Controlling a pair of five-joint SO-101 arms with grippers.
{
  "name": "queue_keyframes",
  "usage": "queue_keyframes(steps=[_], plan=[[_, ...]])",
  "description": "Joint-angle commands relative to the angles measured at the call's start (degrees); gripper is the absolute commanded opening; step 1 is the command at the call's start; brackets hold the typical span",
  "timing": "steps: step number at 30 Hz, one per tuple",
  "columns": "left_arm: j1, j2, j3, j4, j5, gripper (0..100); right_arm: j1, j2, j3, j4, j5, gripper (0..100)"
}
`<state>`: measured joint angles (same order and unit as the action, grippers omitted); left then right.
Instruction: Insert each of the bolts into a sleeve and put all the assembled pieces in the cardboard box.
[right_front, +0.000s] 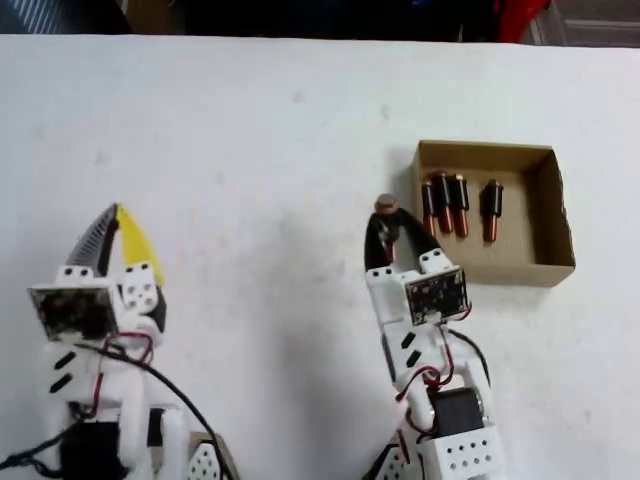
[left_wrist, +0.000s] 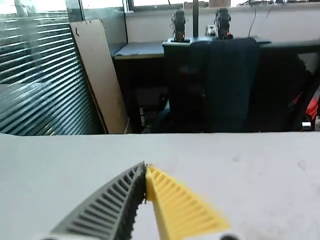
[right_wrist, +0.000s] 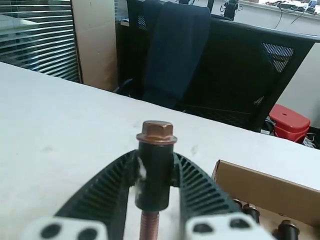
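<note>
Right gripper clamps 1 sleeved bolt beside cardboard box holding seemingly 4; left gripper closed.

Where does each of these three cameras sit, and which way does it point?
High view: fixed above the table, looking down; both arms, the cardboard box.
Left wrist view: on the left arm, looking across the table past its shut left gripper to a chair.
Right wrist view: on the right arm, looking past the right gripper clamping a sleeved bolt.
Shared: the cardboard box and sleeved bolt, in high and right wrist views.
</note>
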<state>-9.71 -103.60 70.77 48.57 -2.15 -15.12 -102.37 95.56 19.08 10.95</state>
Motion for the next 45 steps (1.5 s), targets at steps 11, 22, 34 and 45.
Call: queue_keyframes(steps=[11, 22, 34, 45], plan=[[5.23, -0.13, 18.11, 0.00, -0.88, 2, 3.91, -0.84, -4.66, 2.68, 0.88, 1.7], [5.23, -0.13, 26.29, 0.53, -0.70, 2, 4.00, -0.75, -15.91, 16.66, 5.80, 1.7], [5.58, -0.13, 26.29, 9.23, 5.27, 2, 5.93, -0.22, -32.88, 33.63, 6.07, 1.6], [6.02, -0.13, 26.29, 19.43, 4.84, 2, 14.46, 28.09, -53.27, 37.58, 6.07, 1.7]])
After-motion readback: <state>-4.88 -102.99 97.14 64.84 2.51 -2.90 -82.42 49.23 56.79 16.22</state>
